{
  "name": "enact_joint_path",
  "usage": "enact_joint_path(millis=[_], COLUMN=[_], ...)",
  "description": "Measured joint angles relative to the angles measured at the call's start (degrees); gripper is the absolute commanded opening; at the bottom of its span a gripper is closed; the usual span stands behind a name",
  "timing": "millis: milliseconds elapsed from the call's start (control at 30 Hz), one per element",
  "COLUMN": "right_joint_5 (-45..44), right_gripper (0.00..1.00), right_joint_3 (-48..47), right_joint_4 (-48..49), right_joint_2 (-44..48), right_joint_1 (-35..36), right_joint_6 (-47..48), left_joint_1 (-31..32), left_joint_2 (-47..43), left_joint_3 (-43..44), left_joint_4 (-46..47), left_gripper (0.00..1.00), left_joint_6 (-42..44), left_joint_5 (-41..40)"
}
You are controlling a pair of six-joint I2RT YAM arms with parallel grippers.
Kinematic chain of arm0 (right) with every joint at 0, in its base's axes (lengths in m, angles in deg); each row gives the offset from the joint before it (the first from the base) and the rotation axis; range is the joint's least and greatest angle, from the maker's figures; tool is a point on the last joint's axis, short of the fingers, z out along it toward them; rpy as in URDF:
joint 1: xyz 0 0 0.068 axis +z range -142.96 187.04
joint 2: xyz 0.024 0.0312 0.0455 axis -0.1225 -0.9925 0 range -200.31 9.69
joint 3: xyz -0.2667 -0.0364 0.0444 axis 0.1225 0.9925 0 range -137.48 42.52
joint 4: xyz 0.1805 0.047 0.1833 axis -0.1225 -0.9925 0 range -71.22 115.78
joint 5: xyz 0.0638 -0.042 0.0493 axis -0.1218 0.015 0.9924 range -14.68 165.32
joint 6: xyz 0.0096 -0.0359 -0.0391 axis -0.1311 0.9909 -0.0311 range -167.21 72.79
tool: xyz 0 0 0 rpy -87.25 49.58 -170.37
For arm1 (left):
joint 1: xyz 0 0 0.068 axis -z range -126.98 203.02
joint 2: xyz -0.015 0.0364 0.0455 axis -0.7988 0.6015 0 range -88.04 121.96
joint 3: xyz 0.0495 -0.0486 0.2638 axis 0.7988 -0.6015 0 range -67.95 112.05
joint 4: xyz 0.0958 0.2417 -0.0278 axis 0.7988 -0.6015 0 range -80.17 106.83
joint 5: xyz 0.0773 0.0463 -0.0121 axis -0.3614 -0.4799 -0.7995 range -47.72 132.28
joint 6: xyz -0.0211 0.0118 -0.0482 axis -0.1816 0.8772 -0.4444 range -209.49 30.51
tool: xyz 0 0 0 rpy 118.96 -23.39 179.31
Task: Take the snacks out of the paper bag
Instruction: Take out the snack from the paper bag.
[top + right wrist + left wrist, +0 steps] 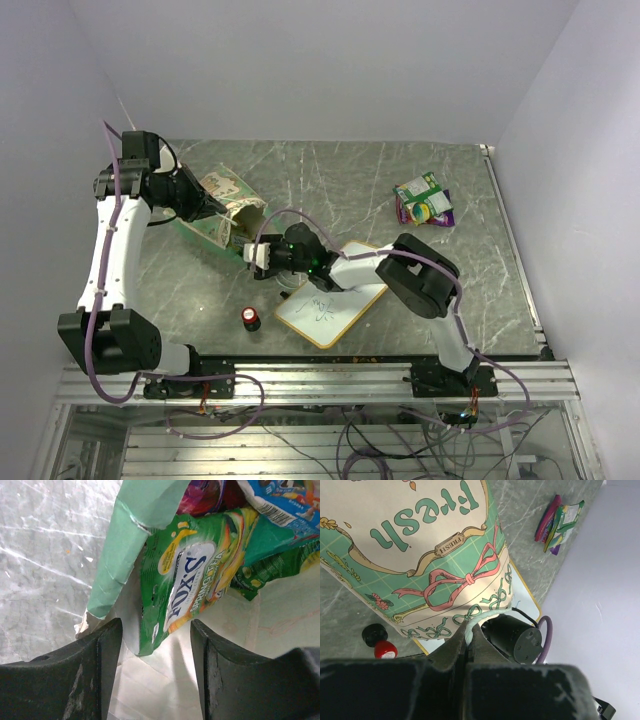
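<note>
From above, a green paper bag (225, 190) is seen at the left of the grey surface (330, 170), its mouth turned toward the right arm. The left jaws are placed at its rim and the right jaws are pushed up to its opening. A small heap of snack packets (423, 200) is seen well apart at the far right. A whiteboard (335, 305) lies under the right arm, with a red-capped cylinder (250, 318) standing near its left corner. Through the left wrist camera, the left jaws are shown together, clamped on the pale cord handle (487, 616) at the bag's rim, and the bag's printed side fills most of the view. Through the right wrist camera, the right jaws are shown apart, with one finger (95, 670) on each side of the lower end of a green packet (185, 580) that sticks out of the bag's mouth. A gap is visible on both sides. More packets (280, 505), blue and purple, are crowded behind it inside the bag.
</note>
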Motion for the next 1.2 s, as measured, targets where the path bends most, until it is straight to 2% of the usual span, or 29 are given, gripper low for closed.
enact_joint_path(millis=[333, 667, 833, 1100, 1200], right_joint_5=[-6.0, -6.7, -5.7, -4.7, -4.8], right_gripper=[0.51, 0.43, 0.34, 0.00, 0.00], right_joint_3=[-2.5, -6.6, -7.8, -8.2, -8.5], right_joint_4=[0.3, 5.3, 5.9, 5.8, 5.4], right_joint_2=[-5.1, -9.8, -10.9, -11.0, -11.0], right_joint_1=[0.1, -1.7, -1.9, -1.9, -1.9], right_joint_6=[1.0, -4.7, -6.0, -6.6, -6.9], left_joint_1=[0.0, 0.0, 0.0, 0.0, 0.0], left_joint_2=[-0.1, -0.4, -0.9, -1.2, -1.2], left_joint_3=[-0.3, -0.4, -0.4, -1.0, -1.0], left_joint_4=[-0.4, -1.7, -1.9, -2.1, -2.2], left_gripper=[0.07, 0.07, 0.07, 0.07, 0.07], left_joint_6=[0.0, 0.4, 0.4, 0.4, 0.5], left_joint_5=[-0.1, -0.5, -0.6, -0.7, -1.0])
